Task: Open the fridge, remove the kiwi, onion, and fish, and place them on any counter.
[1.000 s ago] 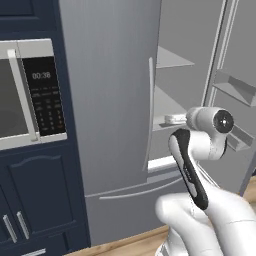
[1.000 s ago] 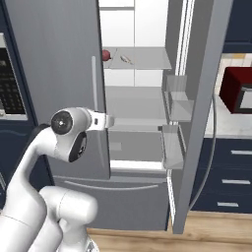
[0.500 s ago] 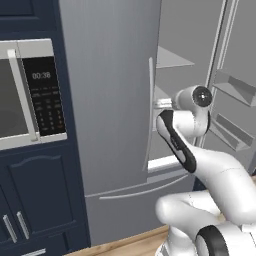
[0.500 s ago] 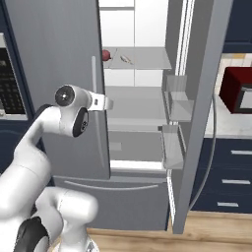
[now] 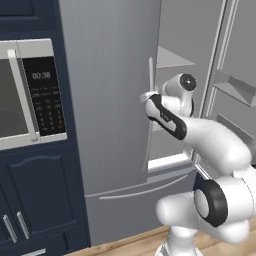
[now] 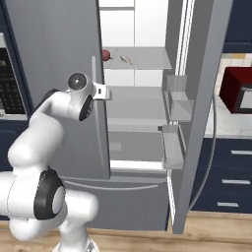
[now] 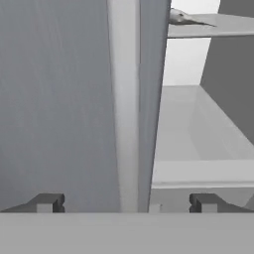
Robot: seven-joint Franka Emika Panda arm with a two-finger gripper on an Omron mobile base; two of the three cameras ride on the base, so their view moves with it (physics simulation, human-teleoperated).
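The fridge has its left door shut and its right door swung open. On an upper shelf lie the dark-red onion and the slender fish; the fish also shows at the top of the hand view. The kiwi is hidden. My gripper is open at the left door's inner edge, next to its long handle. In the hand view that handle runs upright between my fingertips, and nothing is held. From the right, the gripper hangs below the onion's shelf.
A silver microwave sits in navy cabinets left of the fridge. Right of the open door is the white counter with a red appliance on it, above navy drawers. Door bins line the open door.
The hand has risen and swung left, from in front of the open compartment to the left door's edge and handle. The jaws stayed open.
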